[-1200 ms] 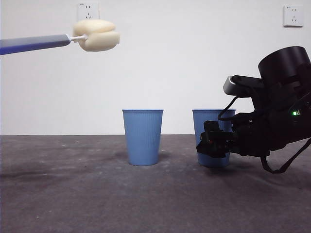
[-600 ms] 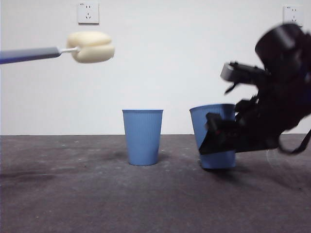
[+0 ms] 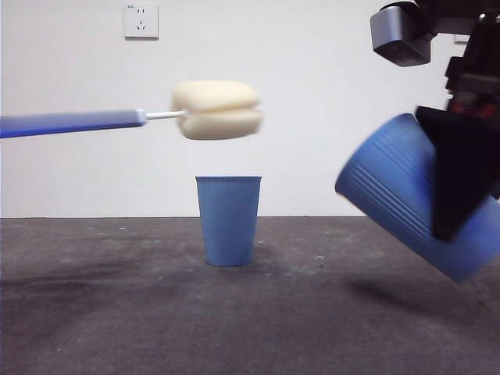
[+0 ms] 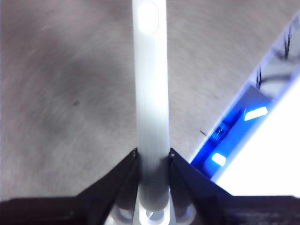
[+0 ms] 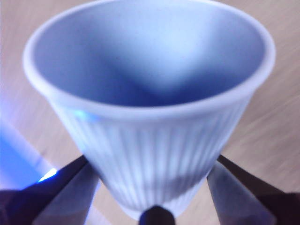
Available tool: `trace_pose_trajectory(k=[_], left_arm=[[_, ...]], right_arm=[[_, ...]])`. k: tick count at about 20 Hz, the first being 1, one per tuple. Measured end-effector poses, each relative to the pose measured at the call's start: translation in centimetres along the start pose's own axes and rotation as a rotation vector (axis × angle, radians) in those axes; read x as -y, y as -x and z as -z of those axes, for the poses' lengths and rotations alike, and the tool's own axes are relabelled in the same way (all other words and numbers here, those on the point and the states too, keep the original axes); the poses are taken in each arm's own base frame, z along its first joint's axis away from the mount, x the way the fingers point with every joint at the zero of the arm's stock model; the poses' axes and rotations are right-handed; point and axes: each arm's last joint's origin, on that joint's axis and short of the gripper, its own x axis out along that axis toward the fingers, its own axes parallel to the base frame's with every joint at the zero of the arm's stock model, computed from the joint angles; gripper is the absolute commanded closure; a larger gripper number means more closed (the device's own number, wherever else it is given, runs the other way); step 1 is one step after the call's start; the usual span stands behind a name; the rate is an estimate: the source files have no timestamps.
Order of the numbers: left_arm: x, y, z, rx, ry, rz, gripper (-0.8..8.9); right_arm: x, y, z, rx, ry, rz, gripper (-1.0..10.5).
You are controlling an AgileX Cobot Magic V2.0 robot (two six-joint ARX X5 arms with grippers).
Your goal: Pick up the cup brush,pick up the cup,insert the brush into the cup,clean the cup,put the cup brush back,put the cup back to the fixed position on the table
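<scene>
My left gripper (image 4: 152,157) is shut on the grey handle of the cup brush (image 4: 150,84). In the front view the cup brush (image 3: 216,110) is held level high on the left, its cream-yellow sponge head above a standing blue cup (image 3: 228,219). My right gripper (image 5: 152,187) is shut on the other blue cup (image 5: 150,108). In the front view that cup (image 3: 402,191) hangs above the table (image 3: 156,312) at the right, tilted with its mouth up and to the left toward the sponge. The right gripper (image 3: 461,183) holds it from the right.
A white wall with two power sockets (image 3: 141,21) stands behind the table. The right arm's camera housing (image 3: 401,33) is at the top right. The standing cup is in the middle of the table.
My right gripper has lifted its cup off the table and tipped its mouth to the left. The cup brush has moved right and a little lower, toward the lifted cup.
</scene>
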Motion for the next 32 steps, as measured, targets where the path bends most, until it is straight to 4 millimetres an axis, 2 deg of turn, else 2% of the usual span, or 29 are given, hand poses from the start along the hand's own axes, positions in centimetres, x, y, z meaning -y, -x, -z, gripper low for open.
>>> trace_pose_trajectory(k=[5,9,12,19,23,26,32], left_arm=[[2.0,-1.2,-0.6,-0.104,-0.22,-0.02,8.22],[3.1,-2.2,-1.3,-0.146,-0.324,-0.03,8.22],[3.4,-2.6,-1.7,-0.144,-0.353,-0.035,8.22],[4.3,-3.3,-2.0,-0.164,-0.415,-0.01,8.22],[4.9,-4.3,-2.4,-0.195,-0.448,0.01,8.22],[5.2,-5.2,-3.3,-0.153,-0.449,0.014,8.22],[5.3,-5.2,-4.2,-0.086,-0.463,0.022,8.22]], right_arm=[[-2.1,0.9,-0.5,-0.093,0.167,0.048,9.6],[-3.2,1.9,-1.3,-0.104,0.283,0.076,9.6],[-3.9,1.2,-1.0,-0.214,0.367,0.102,9.6],[-5.6,-1.2,-1.8,-0.324,0.504,0.153,9.6],[-6.1,-0.1,-3.3,-0.289,0.547,0.2,9.6],[-6.7,0.6,-4.3,-0.257,0.592,0.202,9.6],[-8.6,-2.4,-5.3,-0.315,0.667,0.169,9.6]])
